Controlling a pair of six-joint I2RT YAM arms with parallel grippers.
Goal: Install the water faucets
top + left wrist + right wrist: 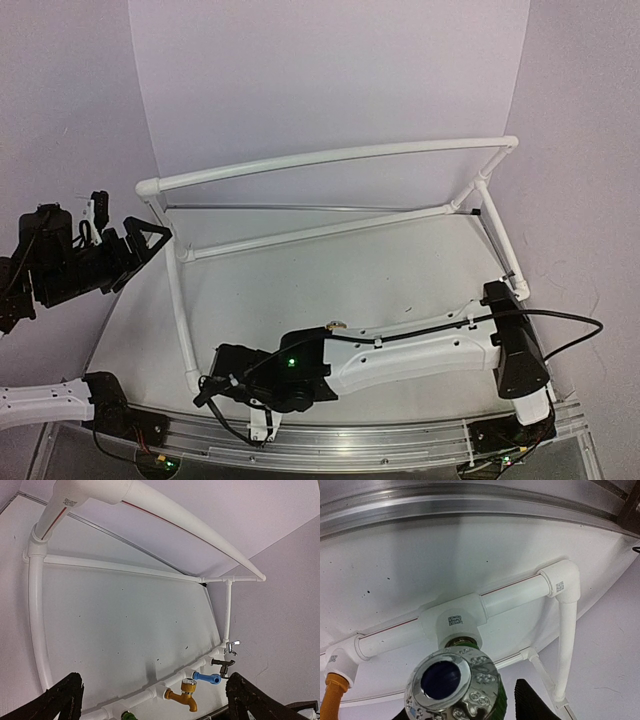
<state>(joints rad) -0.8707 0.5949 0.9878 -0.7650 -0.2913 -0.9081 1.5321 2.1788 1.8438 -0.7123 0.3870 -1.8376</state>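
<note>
The white pipe frame (330, 155) stands on the table. In the left wrist view its near pipe (150, 695) carries the faucets in a row: green (129, 715), golden-orange (185, 695), blue (207, 678), dark grey (222, 664) and silver (231, 647). My right gripper (205, 390) is at the frame's front left corner. In the right wrist view my right gripper (460, 697) straddles the green faucet (452, 687), whose thread sits in a white tee (455, 622); a thin gap shows beside the right finger (532, 702). My left gripper (150, 238) (155, 680) is open and empty at the frame's left end.
The golden-orange faucet (330, 700) shows left of the green one in the right wrist view. An aluminium rail (380, 440) runs along the table's near edge. The frame's left upright (175, 290) stands between the two grippers. Lavender walls enclose the table.
</note>
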